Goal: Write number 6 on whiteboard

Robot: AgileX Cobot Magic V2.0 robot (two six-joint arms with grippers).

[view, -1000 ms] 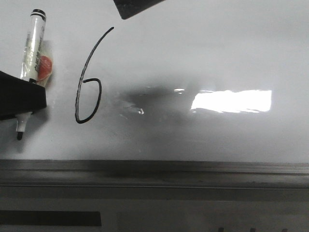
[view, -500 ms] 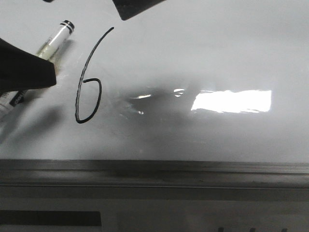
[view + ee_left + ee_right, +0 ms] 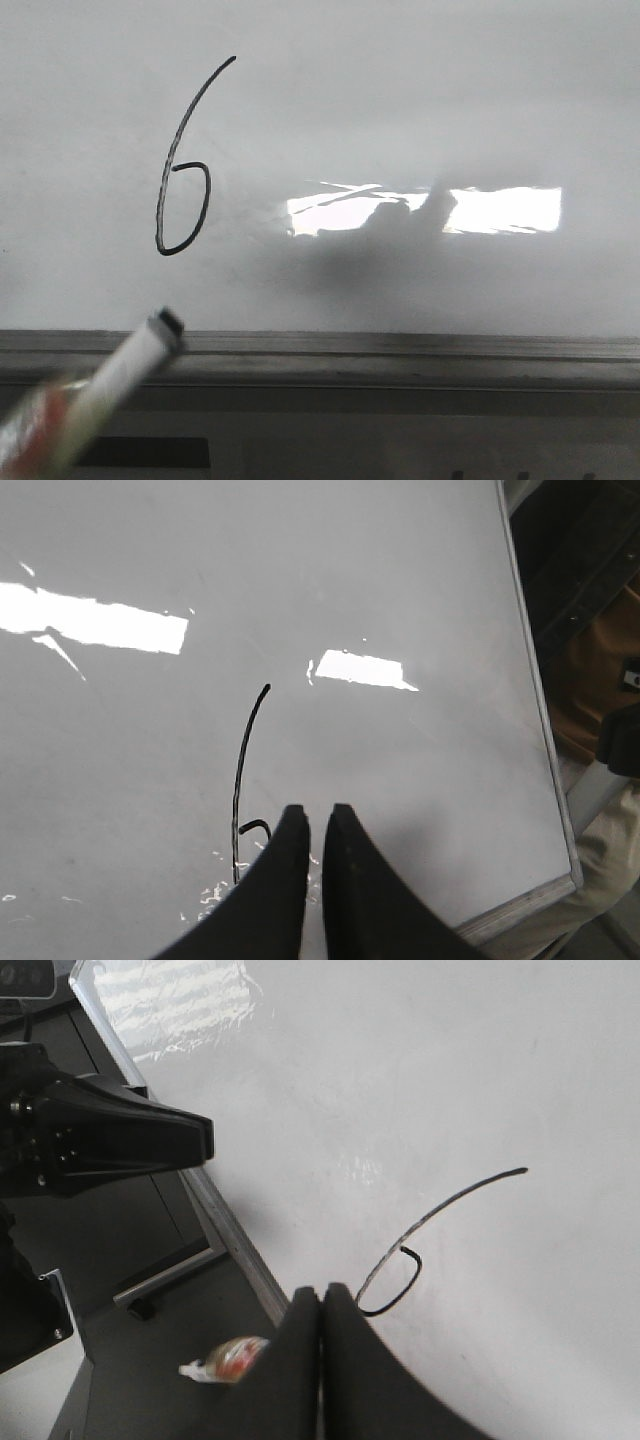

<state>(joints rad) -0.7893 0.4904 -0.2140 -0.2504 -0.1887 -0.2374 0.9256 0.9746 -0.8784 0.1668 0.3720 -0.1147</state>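
Note:
The number 6 [image 3: 209,185] is a thin black line on the left part of the whiteboard [image 3: 420,100]. It also shows in the left wrist view [image 3: 238,760] and in the right wrist view [image 3: 440,1208]. A white marker [image 3: 120,375] with an orange label is blurred at the lower left, in front of the board's rail. In the right wrist view the marker [image 3: 228,1358] is beside the fingers, off the board's edge, and no jaw is on it. My left gripper [image 3: 319,810] is almost closed and empty above the 6. My right gripper [image 3: 321,1290] is shut and empty. Neither gripper shows in the front view.
A grey metal rail [image 3: 400,345] runs along the board's near edge. Bright glare [image 3: 500,210] lies on the board right of the 6. The other arm's black body [image 3: 100,1140] is off the board's side. A person's beige trousers [image 3: 600,860] stand by the board's corner.
The black gripper that held the marker left of the 6 has left the front view, as has the dark shape at the top. The marker now sits low at the front left, blurred.

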